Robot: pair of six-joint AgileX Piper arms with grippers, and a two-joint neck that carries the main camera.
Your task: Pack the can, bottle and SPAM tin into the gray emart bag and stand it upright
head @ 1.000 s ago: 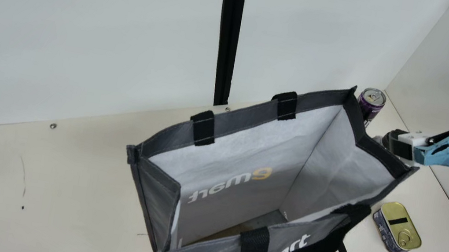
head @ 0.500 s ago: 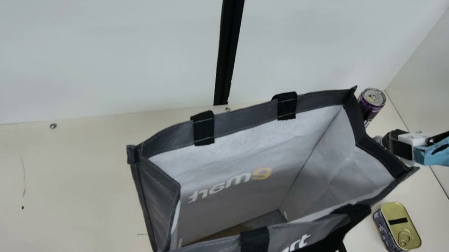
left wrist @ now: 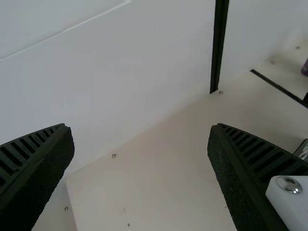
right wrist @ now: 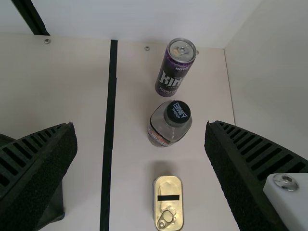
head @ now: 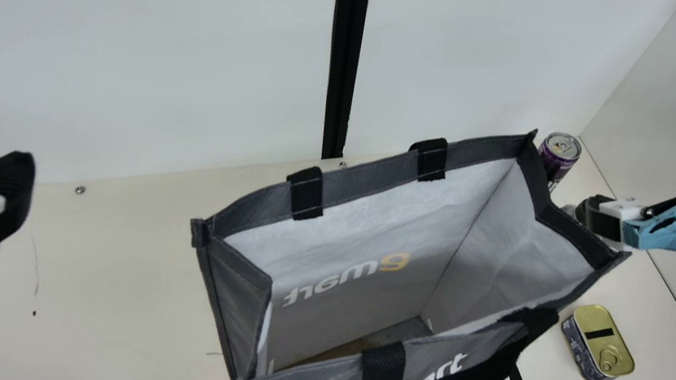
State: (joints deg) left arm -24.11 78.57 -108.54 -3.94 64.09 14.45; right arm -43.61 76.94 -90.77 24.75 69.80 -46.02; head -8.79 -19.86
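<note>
The gray emart bag [head: 376, 155] stands upright and open on our desk [head: 97, 275]. The can [head: 558, 157] is beyond the bag's far right corner, and the SPAM tin [head: 600, 343] lies to the bag's right; the bottle [right wrist: 168, 129] stands between them, also right of the bag. We have our left tool [head: 5, 197] spread left of the bag, our right tool [head: 600, 217] spread at its right.

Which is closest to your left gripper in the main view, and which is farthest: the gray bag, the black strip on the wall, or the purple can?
From my left gripper:
1. gray bag, to its right
2. black strip, back wall
3. purple can, far right
</note>
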